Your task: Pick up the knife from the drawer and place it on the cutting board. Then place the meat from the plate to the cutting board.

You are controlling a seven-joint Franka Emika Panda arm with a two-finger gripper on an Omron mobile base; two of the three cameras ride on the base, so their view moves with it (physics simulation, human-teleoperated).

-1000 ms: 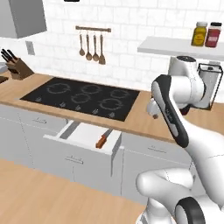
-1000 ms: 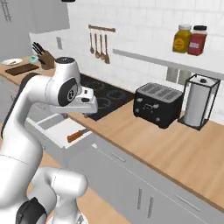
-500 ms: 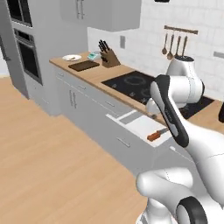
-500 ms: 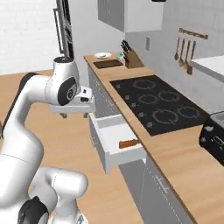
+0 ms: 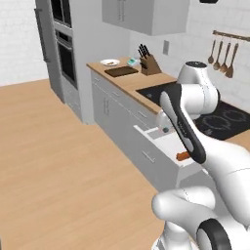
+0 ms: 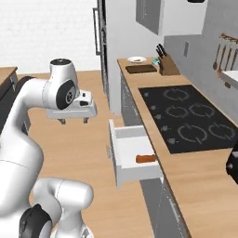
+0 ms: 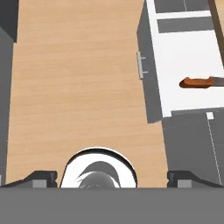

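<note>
Nothing of the task is judged to be done yet. The knife (image 6: 145, 159) is seen lying in the open drawer (image 6: 122, 153), its orange-brown handle resting on the white floor toward the grey front panel. The gripper (image 6: 73, 120) is held out over the wooden floor of the room, well apart from the drawer and not above it; its jaws are spread wide and nothing is held between them. Far along the counter (image 6: 204, 186), the cutting board (image 6: 141, 69) is seen bare, with the plate (image 6: 136, 59) just beyond it. The meat is seen as a small brown piece on the plate. Everything is therefore left: the knife is to be grasped, carried to the board and set down, and then the meat is to be moved from plate to board.

In the right base view the whole drawer is laid open from above, with the knife handle in plain sight and the gripper hanging off to its left; the stovetop (image 6: 186, 116) and the knife block (image 6: 168, 65) are also shown. In the left base view the drawer (image 5: 168, 144) is largely covered by the arm, and only a small part of the knife (image 5: 183, 156) is seen, though the board (image 5: 121, 71) and plate (image 5: 110, 62) are clearer. In the hand view the knife (image 7: 201, 82) is shown with handle and the start of its grey blade, and the drawer's bar handle (image 7: 140, 64) is picked out.
</note>
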